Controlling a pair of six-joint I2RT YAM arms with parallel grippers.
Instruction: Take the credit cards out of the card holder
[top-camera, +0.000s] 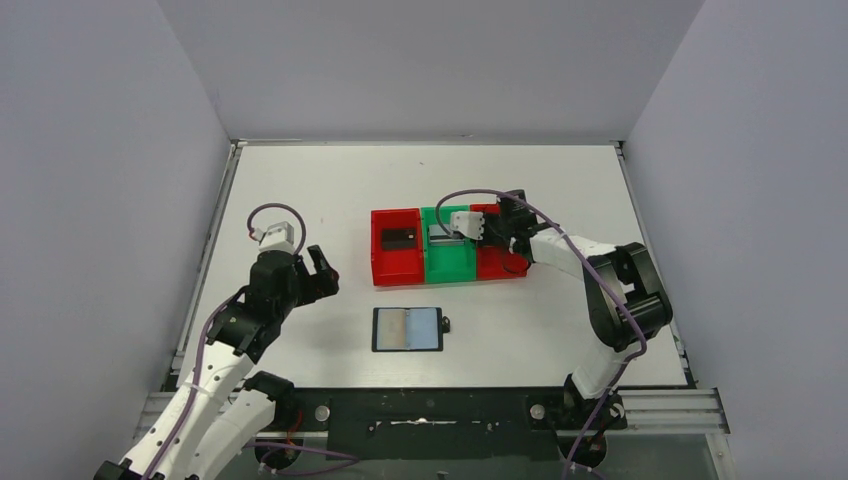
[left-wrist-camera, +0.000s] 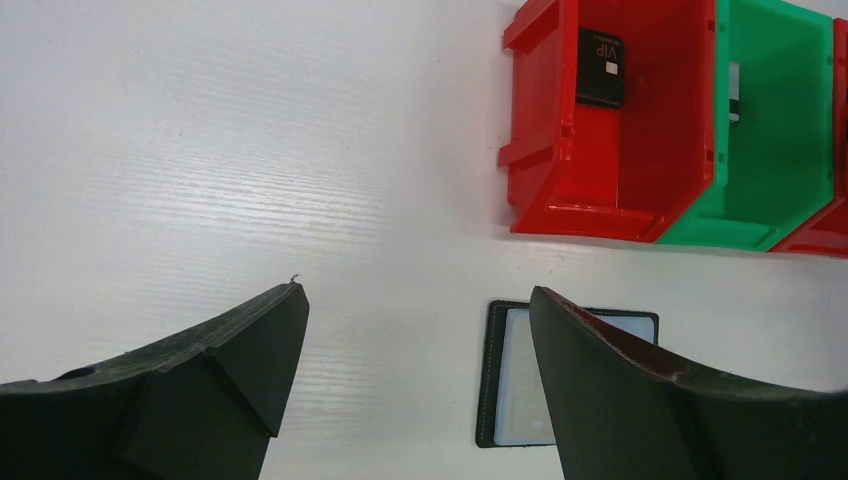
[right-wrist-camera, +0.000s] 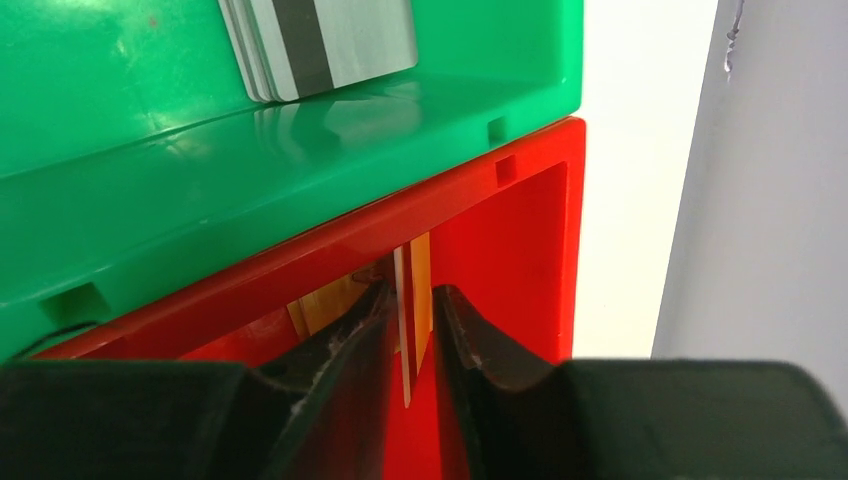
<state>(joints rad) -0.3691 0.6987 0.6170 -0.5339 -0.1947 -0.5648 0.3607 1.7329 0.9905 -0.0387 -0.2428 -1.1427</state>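
Note:
The card holder (top-camera: 408, 329) lies open and flat on the table, bluish-grey pockets up, with its tab on the right. It also shows in the left wrist view (left-wrist-camera: 515, 375). The black card (top-camera: 397, 239) lies in the left red bin, and the left wrist view shows it too (left-wrist-camera: 600, 67). The silver-grey card (right-wrist-camera: 320, 45) with a dark stripe lies in the green bin. My right gripper (right-wrist-camera: 414, 290) is opening slightly, letting go of the gold card (right-wrist-camera: 420, 270), edge-up inside the right red bin (right-wrist-camera: 520, 230). My left gripper (left-wrist-camera: 418, 293) is open and empty, hovering to the left of the holder.
The three joined bins, red (top-camera: 395, 265), green (top-camera: 450, 268) and red (top-camera: 495, 265), stand at the table's middle. My right arm (top-camera: 590, 260) reaches over them from the right. Grey walls enclose the table.

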